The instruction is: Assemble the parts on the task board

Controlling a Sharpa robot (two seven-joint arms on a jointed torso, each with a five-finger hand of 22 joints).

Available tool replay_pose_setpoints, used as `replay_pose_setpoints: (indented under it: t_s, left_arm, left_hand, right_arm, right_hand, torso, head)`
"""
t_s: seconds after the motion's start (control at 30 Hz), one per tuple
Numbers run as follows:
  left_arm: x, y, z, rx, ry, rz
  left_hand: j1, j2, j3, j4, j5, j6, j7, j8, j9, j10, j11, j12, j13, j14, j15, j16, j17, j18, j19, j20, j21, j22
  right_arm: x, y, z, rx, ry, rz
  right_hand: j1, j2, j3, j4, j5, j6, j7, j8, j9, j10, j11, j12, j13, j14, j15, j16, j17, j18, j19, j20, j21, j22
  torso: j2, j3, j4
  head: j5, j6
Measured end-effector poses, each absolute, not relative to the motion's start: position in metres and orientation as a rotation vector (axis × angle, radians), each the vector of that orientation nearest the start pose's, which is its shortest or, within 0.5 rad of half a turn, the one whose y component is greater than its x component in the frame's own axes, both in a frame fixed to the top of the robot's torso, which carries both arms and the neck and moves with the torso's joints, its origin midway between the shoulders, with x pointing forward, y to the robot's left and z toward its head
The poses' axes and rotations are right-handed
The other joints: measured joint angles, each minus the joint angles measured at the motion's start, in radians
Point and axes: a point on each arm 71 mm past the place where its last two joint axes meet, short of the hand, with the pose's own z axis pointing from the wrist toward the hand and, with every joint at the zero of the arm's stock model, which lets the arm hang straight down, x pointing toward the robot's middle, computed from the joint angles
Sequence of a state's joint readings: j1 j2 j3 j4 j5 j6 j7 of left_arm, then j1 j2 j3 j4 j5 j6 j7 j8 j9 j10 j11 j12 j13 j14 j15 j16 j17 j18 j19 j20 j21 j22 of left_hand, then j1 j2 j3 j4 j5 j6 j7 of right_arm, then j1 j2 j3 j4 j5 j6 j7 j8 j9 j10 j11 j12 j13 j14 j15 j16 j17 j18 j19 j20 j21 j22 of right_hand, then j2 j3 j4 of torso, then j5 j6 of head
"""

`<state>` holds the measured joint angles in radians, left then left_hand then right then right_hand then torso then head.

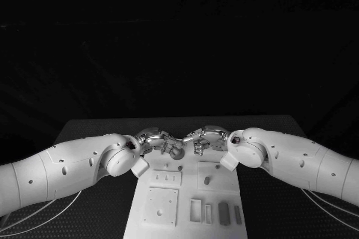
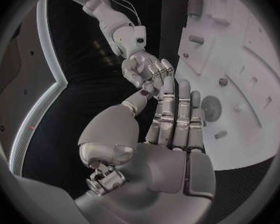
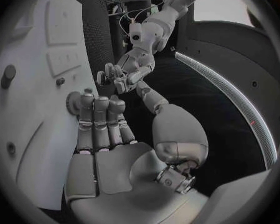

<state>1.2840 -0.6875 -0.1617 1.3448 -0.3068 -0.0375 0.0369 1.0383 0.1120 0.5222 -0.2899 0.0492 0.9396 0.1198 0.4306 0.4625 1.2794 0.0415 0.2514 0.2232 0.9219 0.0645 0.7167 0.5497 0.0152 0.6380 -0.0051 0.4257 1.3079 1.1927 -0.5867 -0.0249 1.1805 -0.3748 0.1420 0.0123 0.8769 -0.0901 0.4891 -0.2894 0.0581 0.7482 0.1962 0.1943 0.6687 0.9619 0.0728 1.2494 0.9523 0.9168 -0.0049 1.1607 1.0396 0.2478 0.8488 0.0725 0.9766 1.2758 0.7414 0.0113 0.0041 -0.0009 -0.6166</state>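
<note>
The white task board (image 1: 187,190) runs down the middle of the black table. A round grey part (image 1: 177,152) sits at its far end, between my two hands. My left hand (image 1: 155,140) hovers just left of it with straight fingers and nothing in its grasp; the left wrist view shows the fingers (image 2: 177,119) stretched beside the round part (image 2: 211,106). My right hand (image 1: 204,138) is just right of it, also empty. In the right wrist view its fingertips (image 3: 93,102) lie next to the round part (image 3: 72,103). The two thumbs reach toward each other over the table.
Nearer on the board are shallow recesses (image 1: 166,178), a square plate (image 1: 162,205) and several narrow slots (image 1: 196,210). Small pegs (image 2: 196,39) stand on the board (image 2: 252,50); another peg (image 3: 8,74) stands near the board's (image 3: 34,109) edge. Black table flanks the board.
</note>
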Motion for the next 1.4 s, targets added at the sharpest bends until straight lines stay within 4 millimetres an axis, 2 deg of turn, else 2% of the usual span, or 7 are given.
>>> replay_pose_setpoints:
  t_s: [0.17,0.2,0.33,0.63,0.77,0.97,1.4]
  left_arm:
    - [0.509,0.169,-0.212,-0.781,2.024,-1.315]
    - [0.509,0.169,-0.212,-0.783,2.022,-1.313]
    - [0.510,0.170,-0.212,-0.791,2.019,-1.303]
    - [0.510,0.175,-0.213,-0.842,2.002,-1.289]
    - [0.511,0.177,-0.213,-0.869,1.993,-1.287]
    - [0.510,0.177,-0.213,-0.900,1.987,-1.293]
    - [0.509,0.175,-0.214,-0.927,1.988,-1.302]
  left_hand:
    - [-0.004,0.004,0.000,0.000,0.000,0.000,0.000,0.000,0.001,0.000,0.000,0.000,0.001,0.000,0.000,0.000,0.000,0.000,0.000,0.000,0.000,0.000]
    - [-0.004,0.004,0.000,0.000,0.004,0.000,0.000,-0.001,0.001,0.000,0.000,0.000,0.001,0.000,0.000,0.000,0.000,0.000,0.000,0.000,0.000,0.000]
    - [-0.004,0.004,0.003,0.003,0.006,0.003,0.003,-0.001,0.006,0.004,-0.004,0.000,0.002,0.000,0.000,0.004,0.000,0.000,0.000,0.000,0.000,0.000]
    - [-0.004,0.004,0.006,0.000,0.006,0.004,0.003,-0.003,0.006,0.004,-0.004,0.000,0.002,0.004,-0.004,0.004,0.000,0.000,0.004,-0.004,0.000,0.000]
    - [-0.004,0.004,0.006,0.000,0.006,0.004,0.004,0.000,0.008,0.005,-0.002,0.000,0.002,0.004,-0.004,0.004,0.000,0.000,0.004,-0.004,0.000,0.000]
    - [-0.004,0.004,0.005,0.000,0.010,0.004,0.003,0.000,0.009,0.006,-0.002,0.000,0.003,0.004,-0.004,0.004,0.000,0.000,0.004,-0.004,0.000,0.000]
    - [-0.010,-0.002,0.012,0.000,0.010,0.004,0.004,0.000,0.013,0.006,-0.002,0.000,0.004,0.004,-0.004,0.008,0.000,0.000,0.004,-0.004,0.000,0.000]
  right_arm:
    - [0.527,-0.155,-0.221,0.742,2.057,1.416]
    - [0.527,-0.155,-0.221,0.743,2.050,1.417]
    - [0.526,-0.158,-0.220,0.749,2.014,1.416]
    - [0.525,-0.180,-0.216,0.516,1.812,1.214]
    - [0.518,-0.173,-0.212,0.376,1.734,1.169]
    - [0.513,-0.164,-0.210,0.223,1.639,1.113]
    - [0.504,-0.144,-0.209,0.130,1.580,1.127]
  right_hand:
    - [-0.005,-0.015,-0.042,0.004,0.000,-0.029,-0.004,-0.001,-0.021,-0.041,0.013,-0.015,-0.023,-0.043,0.018,-0.023,-0.020,0.000,-0.035,0.022,-0.044,-0.011]
    - [-0.005,-0.015,-0.045,0.004,0.000,-0.032,-0.005,-0.001,-0.023,-0.051,0.023,-0.016,-0.027,-0.050,0.022,-0.028,-0.025,0.000,-0.040,0.027,-0.051,-0.014]
    - [0.003,-0.024,-0.053,0.004,0.012,-0.038,-0.005,-0.001,-0.032,-0.059,0.024,-0.034,-0.055,-0.074,0.032,-0.052,-0.053,0.002,-0.065,0.041,-0.086,-0.023]
    - [0.119,-0.050,-0.037,0.000,0.052,-0.043,-0.008,0.032,-0.042,-0.062,0.027,-0.036,-0.103,-0.075,0.026,-0.053,-0.092,0.008,-0.062,0.054,-0.108,-0.022]
    - [0.156,-0.062,-0.032,0.003,0.074,-0.036,-0.014,0.044,-0.048,-0.062,0.027,-0.023,-0.115,-0.064,0.020,-0.045,-0.100,0.008,-0.043,0.048,-0.108,-0.016]
    - [0.182,-0.076,-0.008,0.007,0.074,-0.034,-0.016,0.055,-0.060,-0.062,0.027,-0.011,-0.128,-0.043,0.012,-0.031,-0.112,0.008,-0.020,0.043,-0.109,-0.011]
    - [0.182,-0.076,0.008,0.012,0.066,-0.031,-0.019,0.066,-0.073,-0.062,0.027,-0.003,-0.142,-0.026,0.004,-0.022,-0.122,0.000,-0.002,0.033,-0.109,-0.006]
  torso:
    - [0.000,0.0001,0.0000]
    - [0.000,0.0002,0.0000]
    - [0.000,0.0001,0.0000]
    - [0.000,0.0007,-0.0007]
    - [0.000,0.0012,-0.0019]
    - [0.000,0.0018,-0.0017]
    - [0.001,0.0008,0.0005]
  head:
    - [0.000,0.001]
    - [0.000,0.001]
    - [0.001,0.000]
    - [0.004,0.002]
    - [0.006,0.003]
    - [0.004,0.003]
    - [0.006,0.002]
